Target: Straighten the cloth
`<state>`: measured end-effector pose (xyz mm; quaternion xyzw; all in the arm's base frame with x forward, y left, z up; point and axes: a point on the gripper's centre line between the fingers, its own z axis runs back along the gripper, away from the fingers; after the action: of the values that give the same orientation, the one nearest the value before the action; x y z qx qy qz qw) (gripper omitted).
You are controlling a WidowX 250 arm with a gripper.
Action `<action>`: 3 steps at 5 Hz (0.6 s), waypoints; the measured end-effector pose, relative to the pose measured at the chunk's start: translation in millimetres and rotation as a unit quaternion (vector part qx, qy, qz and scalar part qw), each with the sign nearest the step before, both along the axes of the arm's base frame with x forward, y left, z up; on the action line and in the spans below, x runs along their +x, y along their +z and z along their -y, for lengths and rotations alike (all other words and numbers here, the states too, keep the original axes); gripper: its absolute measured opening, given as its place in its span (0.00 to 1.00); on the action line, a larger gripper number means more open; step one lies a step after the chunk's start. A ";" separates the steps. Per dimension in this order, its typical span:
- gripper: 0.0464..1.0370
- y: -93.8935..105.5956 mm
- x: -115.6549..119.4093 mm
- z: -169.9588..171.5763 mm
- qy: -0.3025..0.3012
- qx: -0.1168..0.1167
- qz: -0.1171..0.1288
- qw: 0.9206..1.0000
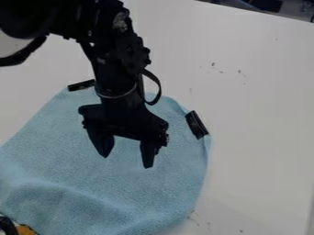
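The black gripper (126, 160) hangs over the middle of the light blue cloth (80, 170), its two fingers spread well apart with nothing between them. The cloth covers the lower left of the white table. A soft raised fold runs across its lower left part, and its right edge is curved. Black clips (196, 124) sit on the cloth's upper edge, one at the upper right corner and one at the upper left, partly beside the arm. Whether the fingertips touch the cloth, I cannot tell.
A black and yellow object (23, 229) lies at the lower left corner, against the cloth. The white table (257, 114) extends right of the cloth, with small dark marks on it. Its far edge runs across the upper right corner.
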<state>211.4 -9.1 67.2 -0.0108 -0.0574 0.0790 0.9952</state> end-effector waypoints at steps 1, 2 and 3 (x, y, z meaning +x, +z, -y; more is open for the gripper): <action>0.96 -4.5 -1.4 0.2 -0.001 -0.001 -0.008 1.000; 0.96 -23.7 9.6 -13.7 -0.012 -0.002 -0.012 1.000; 0.96 -34.8 31.2 -31.1 -0.028 -0.004 -0.010 1.000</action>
<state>242.6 22.0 32.4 -0.0160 -0.0467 0.0517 0.9974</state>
